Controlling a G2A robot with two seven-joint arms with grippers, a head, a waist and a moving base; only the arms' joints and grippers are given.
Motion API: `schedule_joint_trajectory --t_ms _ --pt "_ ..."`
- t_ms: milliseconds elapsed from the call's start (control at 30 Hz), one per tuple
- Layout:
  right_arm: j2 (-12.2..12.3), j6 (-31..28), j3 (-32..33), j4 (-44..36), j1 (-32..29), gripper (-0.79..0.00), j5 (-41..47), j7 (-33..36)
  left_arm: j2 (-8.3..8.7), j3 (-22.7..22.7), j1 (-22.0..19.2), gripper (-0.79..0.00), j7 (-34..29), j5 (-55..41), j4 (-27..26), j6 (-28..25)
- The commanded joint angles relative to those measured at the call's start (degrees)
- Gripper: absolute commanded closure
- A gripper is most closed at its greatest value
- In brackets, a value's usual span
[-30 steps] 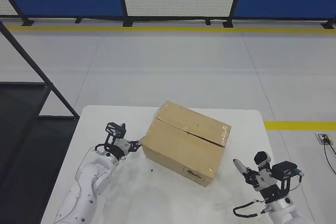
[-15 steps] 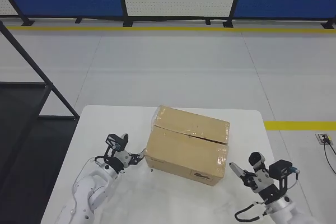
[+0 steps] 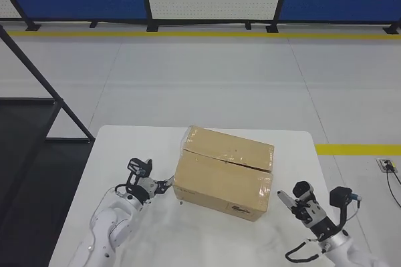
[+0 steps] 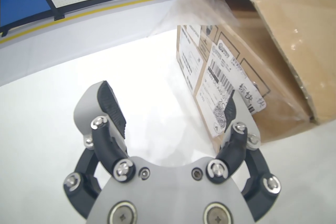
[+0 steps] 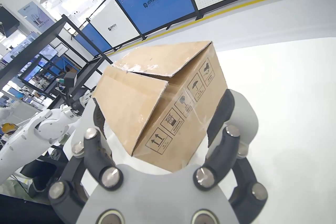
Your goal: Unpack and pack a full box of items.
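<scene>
A brown cardboard box (image 3: 225, 172) sits on the white table (image 3: 127, 147), its top flaps lying closed with loose clear tape on them. My left gripper (image 3: 162, 185) is open at the box's left end, close to the labelled face (image 4: 223, 72), one pad (image 4: 231, 109) right beside a label. Off the box's right end my right gripper (image 3: 286, 200) is open, a little apart from the side with printed symbols (image 5: 183, 107). In the right wrist view the box (image 5: 160, 93) shows between the two fingers (image 5: 231, 114).
A black metal rack (image 3: 20, 113) stands left of the table. Blue and white partition panels (image 3: 214, 9) line the far side of the floor, behind a yellow line. Bare table surface lies in front of the box and at the left.
The box turned counterclockwise in the first half second, its left end coming forward and its right end swinging back. My left gripper followed its left end. My right gripper moved nearer its right end.
</scene>
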Motion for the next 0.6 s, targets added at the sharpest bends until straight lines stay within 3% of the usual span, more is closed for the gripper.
schedule_joint_trajectory --t_ms 0,267,567 --pt "0.11 -0.13 -0.24 2.15 1.77 -0.785 2.86 1.75 0.08 0.01 0.55 -0.785 0.32 -0.36 -0.37 -1.09" --pt "0.38 2.44 -1.63 9.66 8.92 -0.785 10.36 7.1 0.58 -0.67 3.71 -0.785 1.18 -0.93 -3.67 -4.18" --pt "0.56 3.19 -4.43 14.25 14.88 -0.785 12.36 10.16 1.11 -0.79 6.46 -0.785 0.87 -0.55 -7.16 -7.49"
